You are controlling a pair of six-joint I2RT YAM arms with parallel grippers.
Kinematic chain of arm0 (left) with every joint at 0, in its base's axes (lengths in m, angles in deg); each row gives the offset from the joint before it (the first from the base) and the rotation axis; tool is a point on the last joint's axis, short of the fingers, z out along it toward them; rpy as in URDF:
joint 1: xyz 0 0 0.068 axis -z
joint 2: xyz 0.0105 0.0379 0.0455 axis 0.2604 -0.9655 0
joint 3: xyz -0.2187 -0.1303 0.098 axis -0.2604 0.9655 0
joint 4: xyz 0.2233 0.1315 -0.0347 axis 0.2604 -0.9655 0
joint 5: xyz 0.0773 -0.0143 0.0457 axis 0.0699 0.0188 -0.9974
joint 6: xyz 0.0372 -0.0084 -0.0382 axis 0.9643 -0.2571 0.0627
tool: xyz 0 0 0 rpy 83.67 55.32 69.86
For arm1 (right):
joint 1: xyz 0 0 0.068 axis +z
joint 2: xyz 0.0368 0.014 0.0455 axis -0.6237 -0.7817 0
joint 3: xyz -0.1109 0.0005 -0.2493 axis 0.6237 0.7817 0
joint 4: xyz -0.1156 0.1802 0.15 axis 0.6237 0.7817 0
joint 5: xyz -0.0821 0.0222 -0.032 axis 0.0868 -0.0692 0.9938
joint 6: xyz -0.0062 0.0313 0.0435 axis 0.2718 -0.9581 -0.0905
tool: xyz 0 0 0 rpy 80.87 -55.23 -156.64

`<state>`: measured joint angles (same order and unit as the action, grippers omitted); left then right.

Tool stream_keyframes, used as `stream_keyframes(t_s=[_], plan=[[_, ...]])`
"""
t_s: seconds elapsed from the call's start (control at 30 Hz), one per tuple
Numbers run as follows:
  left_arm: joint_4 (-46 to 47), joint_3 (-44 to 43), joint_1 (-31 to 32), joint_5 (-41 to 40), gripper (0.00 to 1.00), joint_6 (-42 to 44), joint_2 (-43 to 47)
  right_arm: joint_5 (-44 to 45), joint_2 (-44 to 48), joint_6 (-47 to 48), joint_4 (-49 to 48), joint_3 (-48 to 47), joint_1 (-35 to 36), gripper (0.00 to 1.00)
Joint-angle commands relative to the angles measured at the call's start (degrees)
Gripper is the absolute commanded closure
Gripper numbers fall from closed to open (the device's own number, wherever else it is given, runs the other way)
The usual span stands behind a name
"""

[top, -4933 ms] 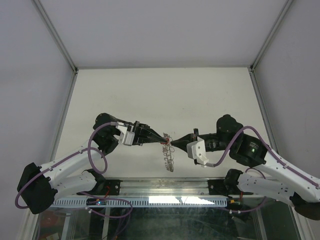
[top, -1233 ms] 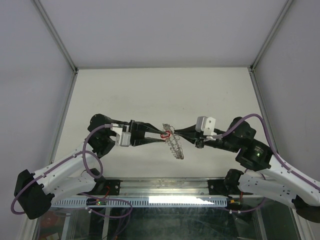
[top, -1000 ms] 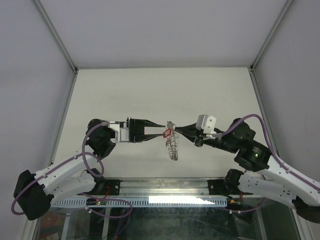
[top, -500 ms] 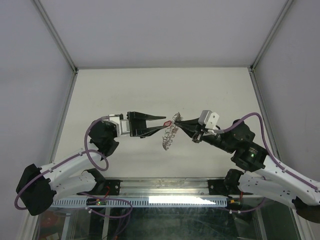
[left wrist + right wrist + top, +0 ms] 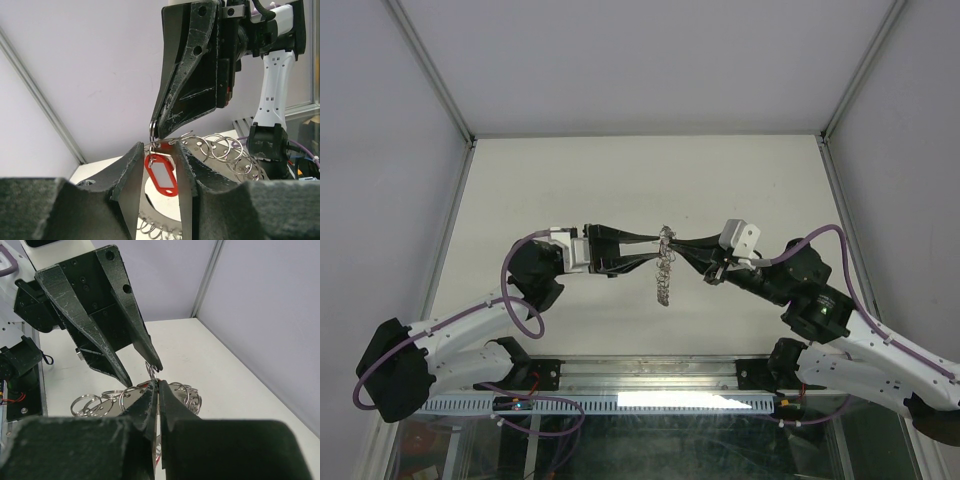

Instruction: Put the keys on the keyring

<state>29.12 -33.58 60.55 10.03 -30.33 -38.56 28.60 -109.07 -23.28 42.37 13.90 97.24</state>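
Hanging above the table's [image 5: 570, 190] near middle, the keys [image 5: 161, 172] sit between the left gripper's [image 5: 157, 145] part-spread jaws; whether these pinch them I cannot tell. Just right, the right gripper [image 5: 156, 382] is clamped on the keyring's [image 5: 665, 272] wire. Any sideways tug could slip that thin wire free, dropping everything.

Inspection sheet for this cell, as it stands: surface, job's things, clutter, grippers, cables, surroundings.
Surface: pale table, plain.
Job's things: keyring hangs in the air between the two arms, off the table. The red-tagged key sits just below the point where the wire is pinched; whether it is threaded on cannot be told.
Clutter: nothing seen.
Grippers: right gripper jaws shut on the keyring's wire. Left gripper jaws parted with the red tag between them, grip unclear.
Cables: purple cables loop along both arms, away from the keyring.
Surroundings: plain walls, metal frame post.
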Motion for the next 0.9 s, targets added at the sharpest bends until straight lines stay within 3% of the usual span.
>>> stream_keyframes(t_s=[0.0,0.17,0.43,0.63,0.87], plan=[[2.43,-2.2,0.74,-1.75,0.71,0.22,0.07,-0.66,0.66,-0.53,-5.69,-0.38,0.23,1.0],[2.29,-2.47,0.91,-1.67,0.78,0.26,-0.44,-1.08,0.47,-0.44,-5.9,-0.28,0.23,1.0],[2.11,-2.84,1.28,-1.77,0.79,0.53,-1.06,-1.74,0.42,-0.7,-5.78,-0.27,0.24,1.0],[1.79,-3.1,1.41,-1.76,0.87,0.7,-1.34,-2.49,0.22,-0.88,-5.86,-0.12,0.23,1.0],[1.46,-3.26,1.59,-1.68,0.86,0.77,-1.47,-2.76,0.11,-0.81,-5.6,0.07,0.23,1.0]])
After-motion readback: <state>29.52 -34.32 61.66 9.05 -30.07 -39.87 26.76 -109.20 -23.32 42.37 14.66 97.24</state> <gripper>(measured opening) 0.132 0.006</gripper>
